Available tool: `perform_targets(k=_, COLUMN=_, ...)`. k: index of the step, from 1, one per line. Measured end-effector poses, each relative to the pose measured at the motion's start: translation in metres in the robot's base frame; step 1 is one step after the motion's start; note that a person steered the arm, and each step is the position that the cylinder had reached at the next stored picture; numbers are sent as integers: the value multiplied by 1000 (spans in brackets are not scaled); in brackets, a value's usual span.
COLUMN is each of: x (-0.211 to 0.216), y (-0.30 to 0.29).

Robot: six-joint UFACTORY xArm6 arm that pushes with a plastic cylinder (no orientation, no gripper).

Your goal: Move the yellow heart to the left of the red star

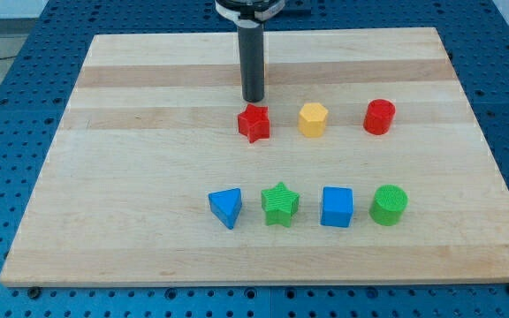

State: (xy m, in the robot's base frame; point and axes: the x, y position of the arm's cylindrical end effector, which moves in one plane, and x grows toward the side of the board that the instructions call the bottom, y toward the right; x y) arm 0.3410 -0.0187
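The red star [254, 123] lies near the middle of the wooden board. A yellow hexagon [313, 119] sits to its right with a gap between them; the yellow heart is hidden behind my rod. My tip [253, 99] stands just above the red star in the view, close to its upper point, and up-left of the yellow hexagon. I cannot tell whether the tip touches the star.
A red cylinder [379, 117] sits right of the yellow hexagon. A lower row holds a blue triangle [226, 208], a green star [280, 204], a blue cube [337, 207] and a green cylinder [388, 205]. The board's edge [42, 168] meets a blue perforated table.
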Motion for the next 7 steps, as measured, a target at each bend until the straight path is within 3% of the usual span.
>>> perform_targets(k=1, x=-6, y=43)
perform_targets(k=3, x=-57, y=46)
perform_targets(k=7, x=-51, y=-83)
